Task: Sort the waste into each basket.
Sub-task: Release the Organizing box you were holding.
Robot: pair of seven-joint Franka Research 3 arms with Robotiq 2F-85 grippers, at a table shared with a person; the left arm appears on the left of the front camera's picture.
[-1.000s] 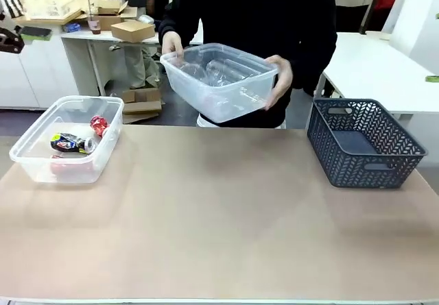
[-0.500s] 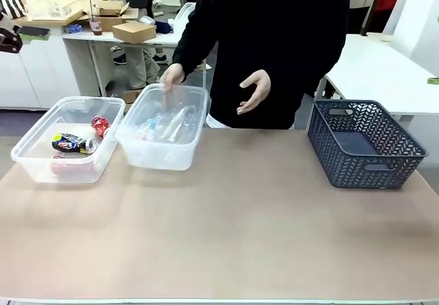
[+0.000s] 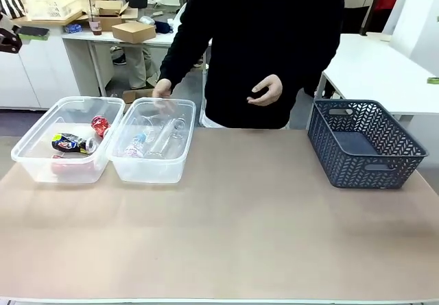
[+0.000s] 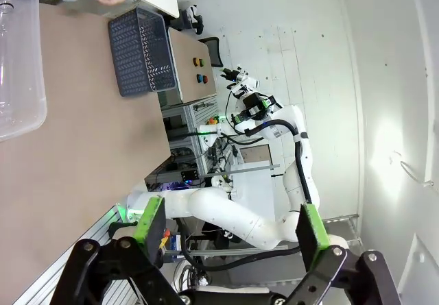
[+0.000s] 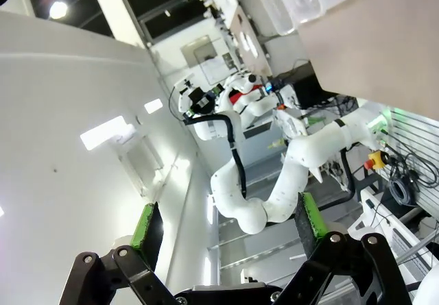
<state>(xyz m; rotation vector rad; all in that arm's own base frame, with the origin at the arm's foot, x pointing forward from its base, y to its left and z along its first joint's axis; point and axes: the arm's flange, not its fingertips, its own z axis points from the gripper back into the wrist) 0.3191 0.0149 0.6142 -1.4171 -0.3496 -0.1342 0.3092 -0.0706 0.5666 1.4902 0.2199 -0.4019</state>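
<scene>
Two tubs [image 3: 152,140] side by side

Left gripper [image 4: 226,228]: black linked fingers with round silver pivot screws; 2 green pads [image 4: 149,221] on the inner faces of the fingertips.
Right gripper [image 5: 226,228]: same black linkage and screws; 2 green pads [image 5: 145,224] at the fingertips.
Person [image 3: 264,44]: black long-sleeved top, sleeves reaching the wrists.
</scene>
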